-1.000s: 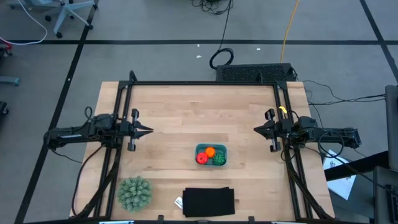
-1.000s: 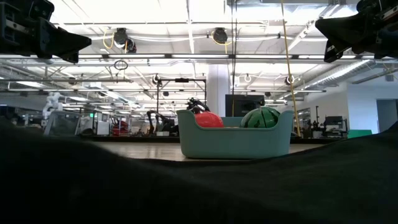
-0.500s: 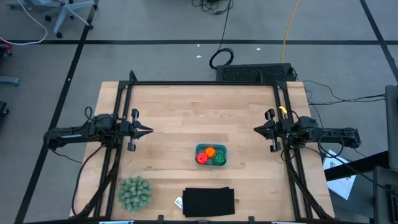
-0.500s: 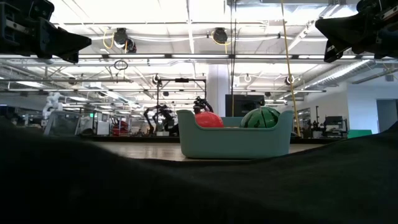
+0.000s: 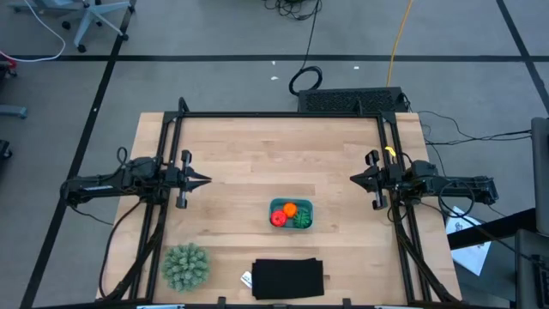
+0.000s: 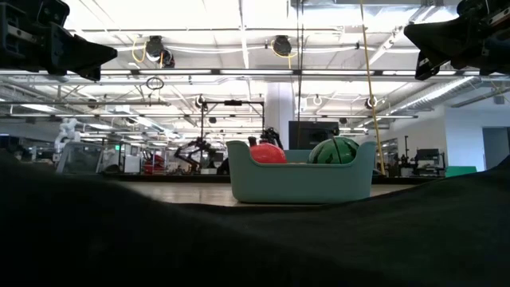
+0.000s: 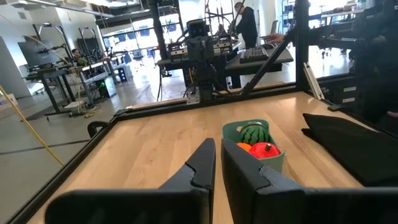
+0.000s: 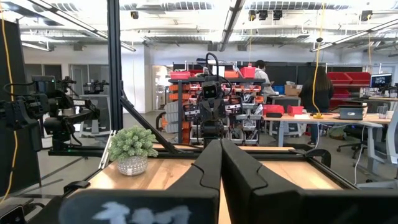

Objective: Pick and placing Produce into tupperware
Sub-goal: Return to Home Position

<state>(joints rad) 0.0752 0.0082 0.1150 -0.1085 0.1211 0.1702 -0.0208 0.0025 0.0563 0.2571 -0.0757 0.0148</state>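
Nearest me, a flat black rectangle (image 5: 288, 279) is lying at the front edge of the pale wooden worktop (image 5: 257, 154), and a large pale green spiky ball (image 5: 185, 266) is sitting off to its left. Neither belongs to the job.

A little further in, the small teal-blue plastic tupperware with rounded corners (image 6: 303, 183) is standing upright, well apart from both arms. All the produce is resting inside it: the red roundish toy fruit (image 5: 279, 220), the small orange ball (image 5: 290, 209) and the dark green striped ball (image 5: 303, 220), packed close together.

Further back, the left gripper (image 5: 206, 181) is hanging over the left side of the worktop and the right gripper (image 5: 353, 179) over the right side, each pointing inward. Both are carrying nothing, with their fingers pressed together, though a thin slit is showing between the left pair.

To my eye the filling is finished and the arms are settling into their rest pose. I would expect nothing more to be needed than holding clear of the container.

Against a second ago, I am seeing no change on the worktop: arms, container and fruit are sitting in the same places. Only some dark machinery (image 6: 195, 150) in the room beyond has shifted its pose.
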